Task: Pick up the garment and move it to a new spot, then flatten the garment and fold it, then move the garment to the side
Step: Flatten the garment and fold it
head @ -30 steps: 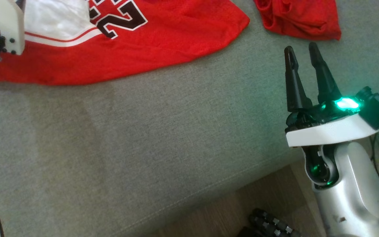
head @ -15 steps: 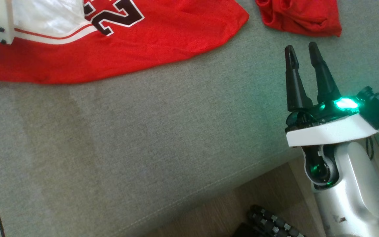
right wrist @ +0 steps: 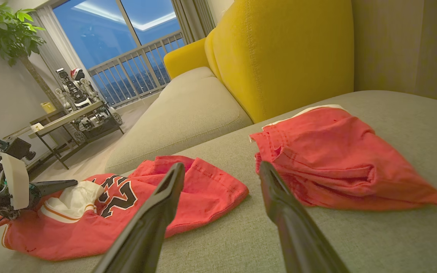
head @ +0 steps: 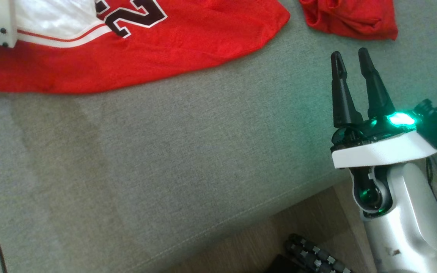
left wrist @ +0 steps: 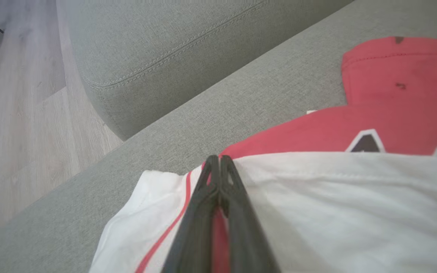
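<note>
Left wrist view: garment (left wrist: 355, 197) in claw (left wrist: 216, 160)

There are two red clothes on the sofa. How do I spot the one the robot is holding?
On the grey sofa seat, look toward the left gripper, which pinches it. That jersey is spread out, with a black number and a white flap; the other red garment is plain and bunched.

The left gripper (left wrist: 218, 159) is rising from the bottom middle of the frame, its fingers (left wrist: 199, 212) pressing together with a sliver of red cloth showing between them. They are lying over the white, turned-over part of the red jersey (left wrist: 355, 127), which is spreading right across the grey sofa (left wrist: 241, 94). Wooden floor (left wrist: 17, 113) is showing at the left.
</note>
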